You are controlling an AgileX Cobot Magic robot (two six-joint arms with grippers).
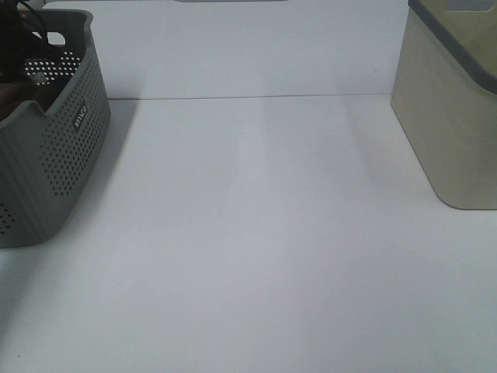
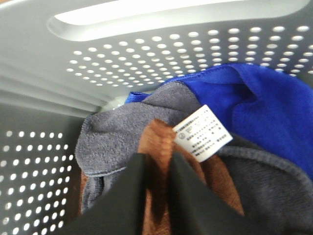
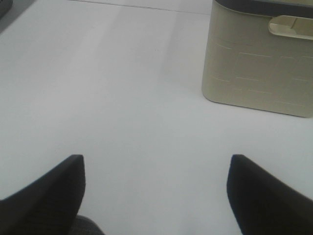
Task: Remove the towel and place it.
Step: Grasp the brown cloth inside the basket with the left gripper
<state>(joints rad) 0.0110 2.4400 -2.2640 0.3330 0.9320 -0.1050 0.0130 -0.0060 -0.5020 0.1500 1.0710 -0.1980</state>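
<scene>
The white table spreads wide and bare beneath my right claw, which hangs above it with its jaws far apart and nothing in them. A beige bin stands ahead of that claw and off to one side, well apart from it.

My left claw is down inside the grey perforated basket, with the basket's holed walls around it and the handle slot ahead. From the high camera little of this arm shows, only a dark shape over the basket's far corner. The wrist points down and forward into the heap of cloth.

A blue cloth lies ahead of the left claw and to one side. A grey cloth spreads under and around the fingertips. The towel, reddish-brown and plush, lies in the basket on top of the grey cloth. My left jaws stand nearly closed with a raised fold of it between them, so I judge the towel pinched. Its small white tag sits just beyond one fingertip.

The step in hand, as I read it, is the grasp inside the basket. The next move calls for a straight lift that clears the rim, draws the towel free of the grey and blue cloths, and carries it out over the table.
</scene>
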